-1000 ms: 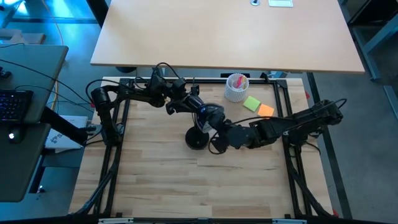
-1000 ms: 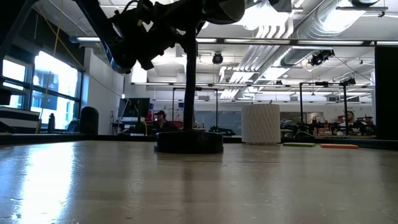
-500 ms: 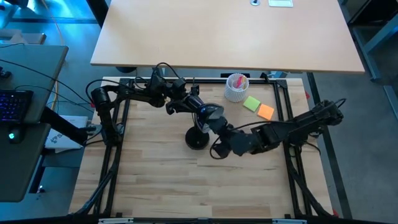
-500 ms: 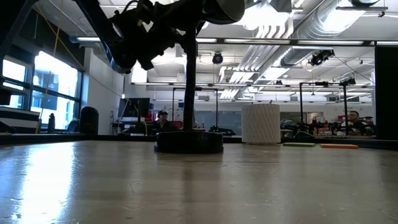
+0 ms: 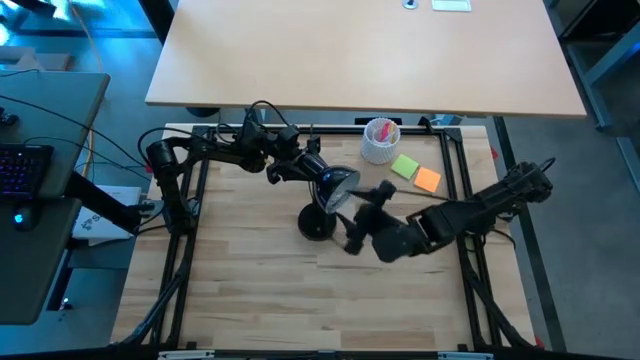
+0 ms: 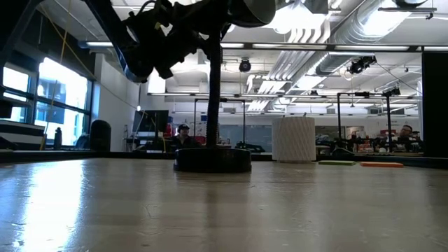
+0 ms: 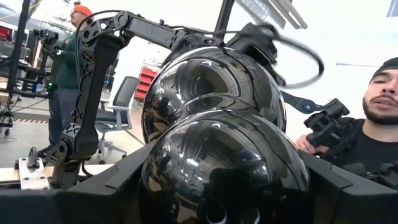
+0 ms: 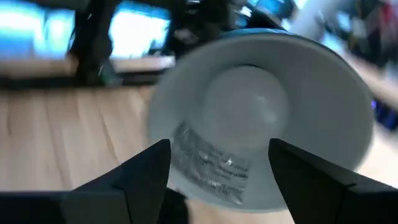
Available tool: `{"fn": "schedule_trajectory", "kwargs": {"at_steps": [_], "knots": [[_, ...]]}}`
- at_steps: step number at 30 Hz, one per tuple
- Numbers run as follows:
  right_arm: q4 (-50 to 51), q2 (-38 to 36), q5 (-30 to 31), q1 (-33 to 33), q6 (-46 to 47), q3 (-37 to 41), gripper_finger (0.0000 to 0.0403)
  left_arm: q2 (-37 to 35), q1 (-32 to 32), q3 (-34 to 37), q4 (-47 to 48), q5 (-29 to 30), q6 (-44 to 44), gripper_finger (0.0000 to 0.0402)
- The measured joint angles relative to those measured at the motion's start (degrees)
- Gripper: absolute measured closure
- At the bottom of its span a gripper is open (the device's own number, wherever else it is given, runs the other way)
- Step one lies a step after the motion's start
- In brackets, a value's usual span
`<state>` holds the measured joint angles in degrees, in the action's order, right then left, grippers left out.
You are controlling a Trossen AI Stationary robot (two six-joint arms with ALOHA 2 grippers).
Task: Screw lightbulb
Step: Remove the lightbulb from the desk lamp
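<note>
**Two robot arms at a black lamp on a wooden desk**

The left hand (image 5: 322, 178) is clamped on the glossy black lamp head (image 7: 211, 124). The right hand (image 5: 356, 215), fingers (image 8: 146, 171) apart, sits just beside the head's open side, where the white lightbulb (image 8: 249, 102) sits inside. The pale plank desk (image 5: 250, 290) also carries the lamp base (image 6: 212, 159), a white ribbed cup (image 6: 292, 138) and sticky notes (image 5: 416, 172). Behind lies a workshop with a person (image 7: 382, 118).

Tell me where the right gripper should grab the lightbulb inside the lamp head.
Grip the lightbulb's rounded dome, coming straight in through the lamp head's open mouth. The shade wall rings its sides and the screw base is hidden, so only the dome faces the open right gripper. The left gripper holds the lamp head.
</note>
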<state>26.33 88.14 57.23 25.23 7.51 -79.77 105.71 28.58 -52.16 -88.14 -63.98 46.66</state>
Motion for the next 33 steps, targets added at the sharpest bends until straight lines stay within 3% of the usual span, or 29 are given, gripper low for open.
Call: {"fn": "schedule_trajectory", "kwargs": {"at_steps": [4,10,14,22,30,33], "knots": [[-1.33,0.04,-0.13,-2.61,17.23,0.00,0.0134,0.00,0.00,0.00,0.00,0.04,-0.11,0.0133],[-2.35,0.92,-4.18,-6.80,17.79,-0.04,0.0134,0.02,0.00,0.00,0.00,0.02,-0.20,0.0133],[-5.21,0.85,-6.21,-8.45,13.06,-0.03,0.0134,0.02,0.07,0.00,-0.05,-0.21,-0.20,0.0133],[-7.37,0.85,-5.90,-9.67,-13.01,-0.02,0.0135,0.02,0.11,0.02,-0.09,-0.23,-0.24,0.0133],[-6.58,0.81,-4.60,-9.78,-61.72,-0.03,0.0136,0.02,0.46,0.02,-0.07,-0.44,-0.27,0.0133],[-5.77,0.79,-4.17,-9.16,-75.49,-0.04,0.0136,0.02,0.58,-0.04,-0.06,-1.07,-0.22,0.0133]]}}
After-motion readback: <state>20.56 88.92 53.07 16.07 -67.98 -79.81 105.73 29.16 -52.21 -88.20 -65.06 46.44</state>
